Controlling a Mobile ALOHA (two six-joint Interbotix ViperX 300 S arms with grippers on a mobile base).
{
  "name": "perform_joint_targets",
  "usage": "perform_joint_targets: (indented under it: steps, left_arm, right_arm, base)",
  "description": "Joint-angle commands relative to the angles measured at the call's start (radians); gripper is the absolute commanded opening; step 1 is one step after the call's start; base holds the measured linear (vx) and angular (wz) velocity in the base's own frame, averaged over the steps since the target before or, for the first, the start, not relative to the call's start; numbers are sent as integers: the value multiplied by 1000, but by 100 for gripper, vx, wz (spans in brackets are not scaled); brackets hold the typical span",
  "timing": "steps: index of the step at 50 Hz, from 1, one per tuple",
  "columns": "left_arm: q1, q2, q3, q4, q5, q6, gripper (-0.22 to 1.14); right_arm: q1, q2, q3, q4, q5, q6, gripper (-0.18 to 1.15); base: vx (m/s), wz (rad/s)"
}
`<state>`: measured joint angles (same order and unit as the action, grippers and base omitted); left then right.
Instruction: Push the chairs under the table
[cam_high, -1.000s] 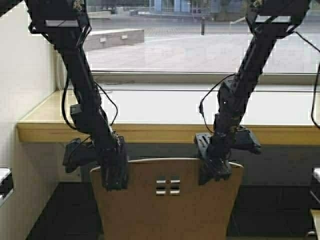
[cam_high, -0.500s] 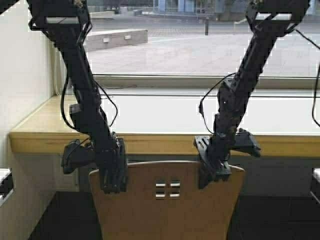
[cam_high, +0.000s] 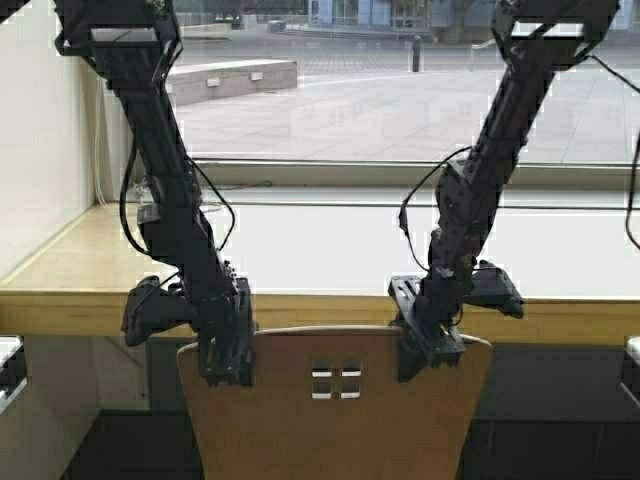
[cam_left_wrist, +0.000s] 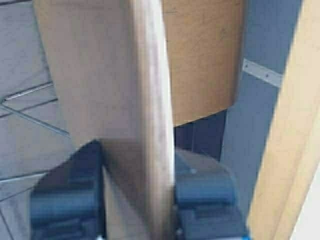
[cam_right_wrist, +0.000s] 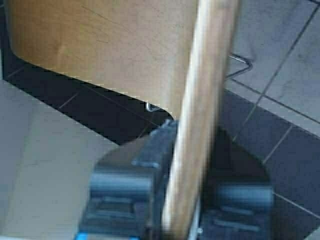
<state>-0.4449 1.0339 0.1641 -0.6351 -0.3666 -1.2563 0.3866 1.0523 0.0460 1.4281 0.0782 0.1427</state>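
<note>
Progress is showing in the high view: over the last second the whole scene has been shifting, so I am reading it as the base driving forward, not the furniture moving by itself. The counter table (cam_high: 90, 300) is sitting lower and closer now, with its yellowish front edge almost level with the top of the plywood chair (cam_high: 335, 400).

On the left, my left gripper (cam_high: 225, 365) is still straddling the backrest's upper left corner. In the left wrist view the board edge is running between the two blue pads (cam_left_wrist: 205, 192), and both are still closing on it, so I am not calling it clamped on the chair yet.

At centre, the backrest with its four square cutouts is staying upright and square to the counter, just short of its edge.

On the right, my right gripper (cam_high: 430, 350) is keeping its grip on the upper right corner, fingers closed onto the board edge in its wrist view.

I am judging the push as under way, with the seat likely still needing to go farther beneath the top.
</note>
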Motion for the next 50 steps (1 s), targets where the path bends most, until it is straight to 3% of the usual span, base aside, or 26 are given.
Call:
perform_joint_targets:
  steps: [1, 12, 41, 50]
  left_arm:
    - [8, -55, 0, 6, -15, 44, 4]
    - [8, -83, 41, 2, -15, 52, 4]
    - [5, -100, 77, 8, 0, 55, 4]
    - [-8, -126, 141, 11, 8, 57, 13]
  right_arm:
    - [35, -9, 2, -23, 28, -40, 4]
    - [40, -25, 55, -37, 25, -40, 4]
    - [54, -44, 35, -80, 29, -43, 4]
    - [60, -55, 83, -118, 34, -44, 6]
  base:
    - [28, -3]
    - [25, -4]
    - [22, -1]
    - [15, 0]
